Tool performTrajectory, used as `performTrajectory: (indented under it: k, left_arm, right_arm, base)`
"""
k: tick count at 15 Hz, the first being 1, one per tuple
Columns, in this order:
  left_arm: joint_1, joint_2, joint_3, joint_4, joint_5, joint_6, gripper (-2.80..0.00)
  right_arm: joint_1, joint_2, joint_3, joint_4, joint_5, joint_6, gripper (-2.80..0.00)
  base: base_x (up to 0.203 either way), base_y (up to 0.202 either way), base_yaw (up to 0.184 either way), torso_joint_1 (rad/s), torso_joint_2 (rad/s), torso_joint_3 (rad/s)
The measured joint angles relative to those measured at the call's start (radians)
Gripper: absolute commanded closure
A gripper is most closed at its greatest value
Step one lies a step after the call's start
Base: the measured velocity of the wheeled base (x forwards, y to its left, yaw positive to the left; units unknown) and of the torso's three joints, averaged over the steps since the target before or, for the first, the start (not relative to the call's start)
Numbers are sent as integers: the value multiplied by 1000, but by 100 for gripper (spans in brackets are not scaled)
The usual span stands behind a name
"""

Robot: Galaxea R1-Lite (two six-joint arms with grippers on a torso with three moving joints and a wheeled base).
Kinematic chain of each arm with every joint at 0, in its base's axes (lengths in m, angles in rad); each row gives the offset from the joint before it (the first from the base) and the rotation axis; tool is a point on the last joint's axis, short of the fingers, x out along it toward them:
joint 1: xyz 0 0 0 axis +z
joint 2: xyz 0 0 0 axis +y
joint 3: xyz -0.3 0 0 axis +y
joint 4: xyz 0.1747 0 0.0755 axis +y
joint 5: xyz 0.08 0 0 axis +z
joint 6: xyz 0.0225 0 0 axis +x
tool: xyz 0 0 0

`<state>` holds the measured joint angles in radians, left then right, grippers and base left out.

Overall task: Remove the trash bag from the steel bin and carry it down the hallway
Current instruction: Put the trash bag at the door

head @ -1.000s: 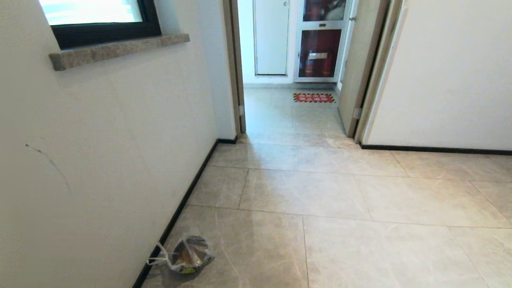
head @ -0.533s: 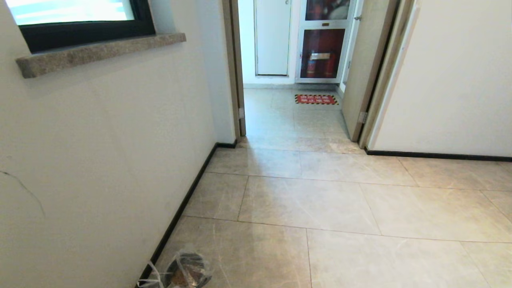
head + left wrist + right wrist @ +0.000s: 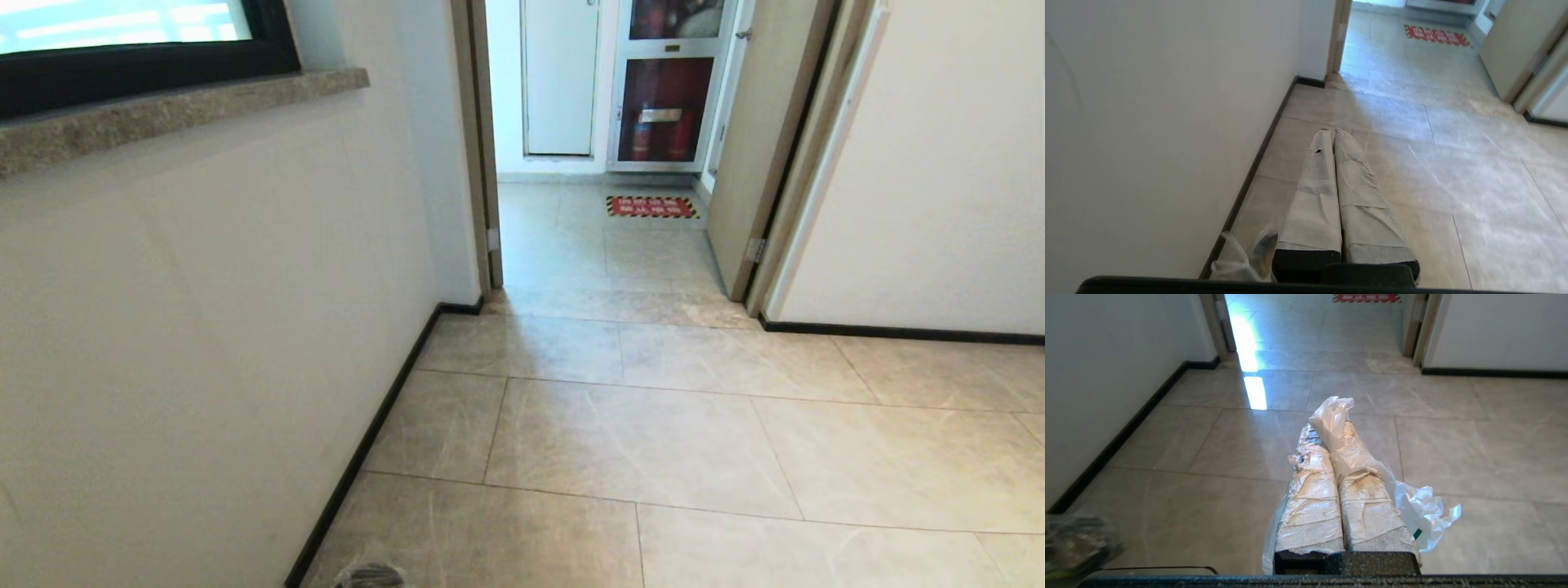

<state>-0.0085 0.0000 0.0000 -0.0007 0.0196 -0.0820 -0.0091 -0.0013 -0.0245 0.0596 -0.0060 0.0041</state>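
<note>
Risk: we've only a thin pinch of the trash bag (image 3: 1349, 455) in the closed right tool (image 3: 1327, 430), left tool (image 3: 1334, 132) closed & empty, so it could slip while we cross the hallway (image 3: 653, 425) toward the doorway (image 3: 604, 147).

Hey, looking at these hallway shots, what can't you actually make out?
- Trash bag: right wrist view, its lower part hangs behind the right gripper, so its contents are hidden.
- Clear cellophane bundle: head view, cut off by the bottom edge; blurred in the right wrist view.
- Red floor sign: head view, lettering too small to read.
- Steel bin: in no view.
</note>
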Motion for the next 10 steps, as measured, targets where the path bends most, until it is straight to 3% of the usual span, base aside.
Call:
performTrajectory:
  k: [10]
  left_arm:
    - [1,0,0,-2,0,-1,0]
  right_arm:
    - [2,0,0,0,-2,1,0]
  base:
    - [195,0,0,2,1,4]
